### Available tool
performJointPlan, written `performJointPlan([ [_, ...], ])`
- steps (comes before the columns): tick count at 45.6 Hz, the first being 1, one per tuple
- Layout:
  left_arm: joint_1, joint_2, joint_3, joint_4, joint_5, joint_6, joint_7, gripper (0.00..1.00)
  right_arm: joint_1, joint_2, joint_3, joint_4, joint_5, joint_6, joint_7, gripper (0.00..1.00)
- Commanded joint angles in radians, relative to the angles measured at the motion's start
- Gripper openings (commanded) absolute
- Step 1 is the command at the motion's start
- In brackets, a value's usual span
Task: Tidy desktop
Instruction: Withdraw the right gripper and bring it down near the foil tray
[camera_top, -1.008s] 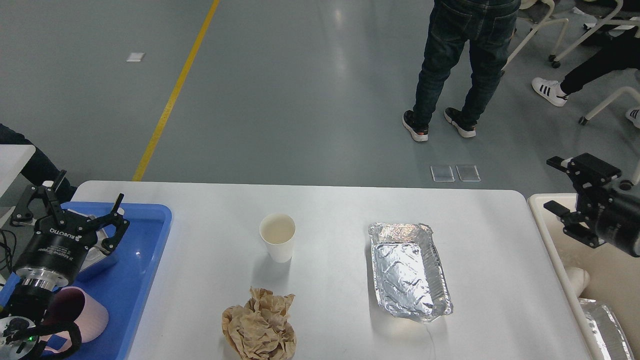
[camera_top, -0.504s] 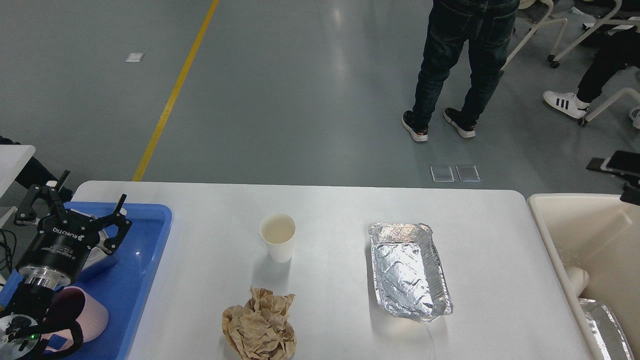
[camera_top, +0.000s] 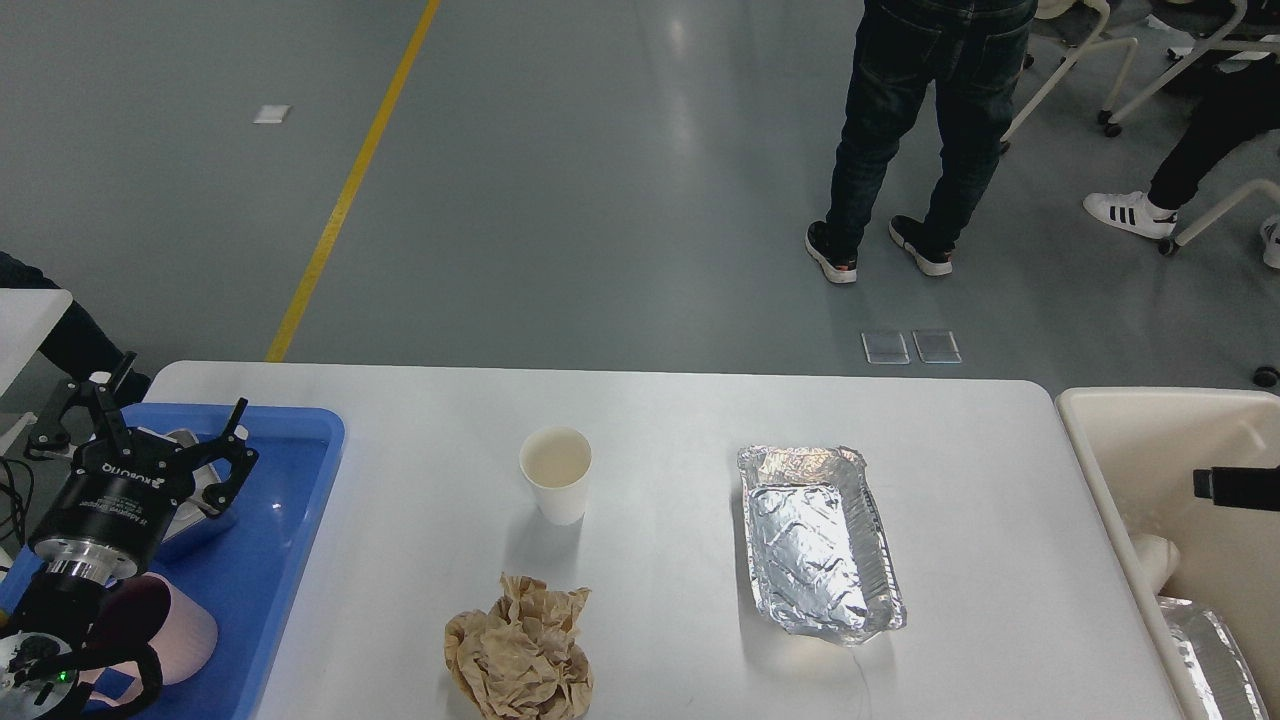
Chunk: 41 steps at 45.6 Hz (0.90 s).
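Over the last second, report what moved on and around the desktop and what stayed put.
The right arm pulled back toward the right edge; only a dark sliver over the cream bin shows now, most of its gripper out of view. The left gripper stayed open over the blue tray, barely shifting. Nothing was grasped or released. On the desktop, the paper cup, crumpled brown paper and foil tray did not move.

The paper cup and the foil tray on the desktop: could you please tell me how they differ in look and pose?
The cup is plain white paper, round and upright; the foil tray is shiny, crinkled silver, rectangular and lying flat. The cup stands tall and narrow left of centre, while the tray is low and wide, to its right. Both sit open side up on the desktop, apparently empty, and neither gripper touches them.
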Motion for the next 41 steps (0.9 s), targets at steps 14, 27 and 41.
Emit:
performJointPlan([
  [14,-0.004,0.001,0.000,0.025,0.000,0.001,0.000,0.97,0.008,0.107,-0.020,-0.029,0.008,-0.006,-0.011,1.00],
  [27,-0.002,0.005,0.002,0.032,0.002,0.008,0.000,0.97,-0.023,0.299,-0.079,-0.103,0.416,-0.027,-0.025,1.00],
  [41,0.002,0.007,0.002,0.052,0.002,0.010,0.000,0.97,-0.086,0.434,-0.270,-0.098,0.622,-0.262,-0.024,1.00],
])
